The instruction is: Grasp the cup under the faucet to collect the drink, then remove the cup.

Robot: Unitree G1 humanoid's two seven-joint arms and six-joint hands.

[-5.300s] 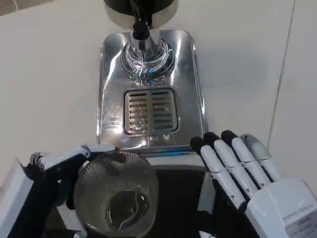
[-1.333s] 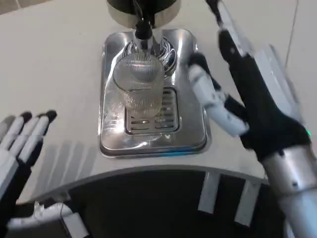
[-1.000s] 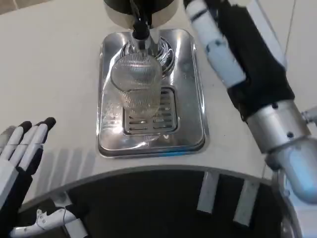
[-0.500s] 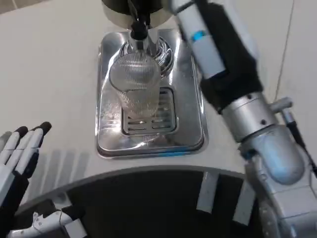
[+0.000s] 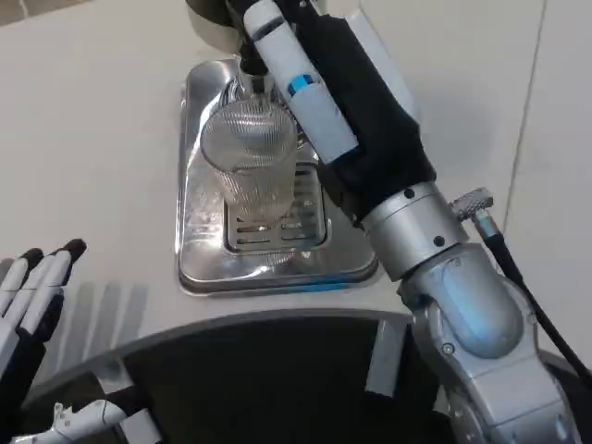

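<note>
A ribbed clear glass cup (image 5: 252, 166) stands upright on the shiny metal drip tray (image 5: 196, 242), over its slotted grate and right under the faucet (image 5: 248, 67). My right hand (image 5: 344, 97) reaches across the tray from the right. Its fingers (image 5: 298, 85) stretch past the cup's far rim toward the dispenser at the top edge. The fingertips are cut off there, so what they touch is hidden. Nothing grips the cup. My left hand (image 5: 30, 296) lies at the lower left, away from the tray, with straight fingers and nothing in it.
The white table (image 5: 92, 139) spreads on both sides of the tray, with a seam (image 5: 527, 120) at the right. My own dark curved front edge (image 5: 268, 370) fills the bottom. My right forearm (image 5: 444, 268) with its cable crosses the tray's right side.
My right arm has swung left over the tray, and its fingers now reach the dispenser top behind the cup. My left hand moved well to the left and slightly down. The cup went from my left hand onto the tray.
</note>
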